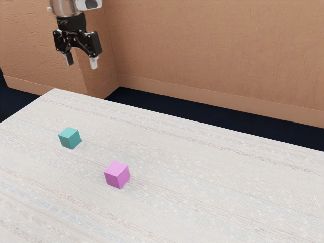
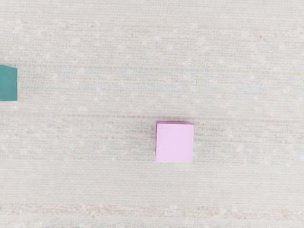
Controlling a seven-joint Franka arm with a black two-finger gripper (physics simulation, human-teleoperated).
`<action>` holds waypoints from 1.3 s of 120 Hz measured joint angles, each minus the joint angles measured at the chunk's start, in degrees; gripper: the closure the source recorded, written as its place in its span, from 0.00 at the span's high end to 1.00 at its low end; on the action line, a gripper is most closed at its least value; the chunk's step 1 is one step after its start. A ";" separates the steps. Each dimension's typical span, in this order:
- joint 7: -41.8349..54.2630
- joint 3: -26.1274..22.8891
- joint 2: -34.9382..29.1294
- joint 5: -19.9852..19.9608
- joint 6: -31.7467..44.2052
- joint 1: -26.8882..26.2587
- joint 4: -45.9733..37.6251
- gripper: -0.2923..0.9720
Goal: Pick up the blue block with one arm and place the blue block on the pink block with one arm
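1. The blue block (image 1: 70, 137) is a small cube, so it has no long axis. Its colour reads as a teal blue-green. It sits flat on one face on the surface (image 1: 212, 197), toward the exterior view's left, with one upright edge turned to the camera so that its top and two side faces show.
2. Its faces are plain, matte and unmarked, with crisp straight edges. In the wrist view a part of the blue block (image 2: 8, 83) shows at the picture's border, and its visible side runs parallel to the sides of the pink block (image 2: 174, 142).
3. The pink block (image 1: 117, 174) is a cube of much the same size, also flat on the surface and turned the same way. It lies nearer the exterior camera and to the right of the blue block. The two are apart, with bare surface between them.
4. The pink block is a smooth, matte, pale magenta, with its top face lighter than its sides.
5. The surface (image 2: 142, 47) is pale and whitish, with fine woven-looking grain and faint long streaks in beige and grey.
6. The tool (image 1: 81, 64) hangs high above the surface at the exterior view's upper left, well apart from both blocks. Its two black fingers point down and are spread, with nothing between them.
7. Behind the surface stand a tan, lightly textured wall (image 1: 212, 45) and a dark navy floor (image 1: 228, 119).
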 joint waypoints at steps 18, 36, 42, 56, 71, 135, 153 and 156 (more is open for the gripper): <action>0.73 1.61 0.00 -0.73 -0.61 -0.44 0.04 0.77; 1.31 1.55 -3.50 -1.27 -2.53 -0.58 8.90 0.77; 1.46 1.29 -7.69 -1.50 -3.96 -0.77 11.55 0.77; 1.82 0.62 -11.05 -1.35 -6.47 -1.39 12.20 0.77; 2.05 -0.27 -5.62 0.52 -7.03 -1.81 11.89 0.77; 4.21 1.71 4.91 4.10 14.70 0.26 -13.82 0.77; 8.20 1.91 9.85 1.63 21.60 4.09 -13.47 0.77; 9.20 1.90 10.47 1.11 22.51 5.11 -13.16 0.77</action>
